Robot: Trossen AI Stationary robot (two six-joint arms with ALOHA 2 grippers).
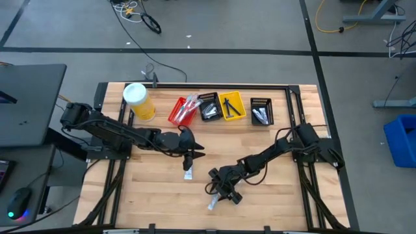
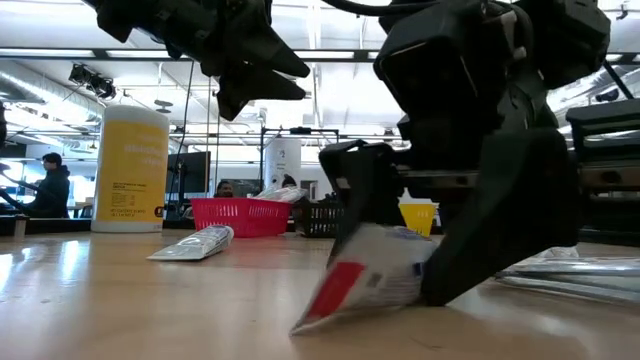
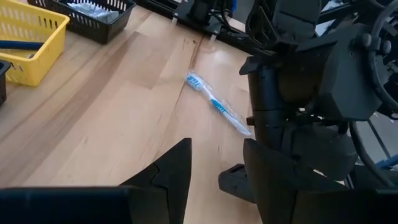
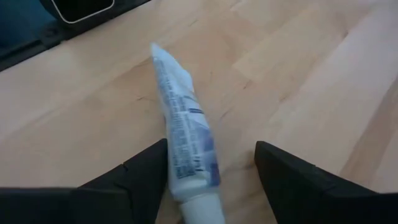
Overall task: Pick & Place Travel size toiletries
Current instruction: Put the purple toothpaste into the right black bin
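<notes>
Your right gripper sits with fingers spread around a white-and-blue tube lying on the bench at its 6 o'clock edge, print unreadable, while your left gripper hovers open mid-bench.

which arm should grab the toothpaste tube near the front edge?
Right. The right gripper is already low over that tube, fingers open on either side of it. The left gripper hangs farther back, above another tube.
</notes>
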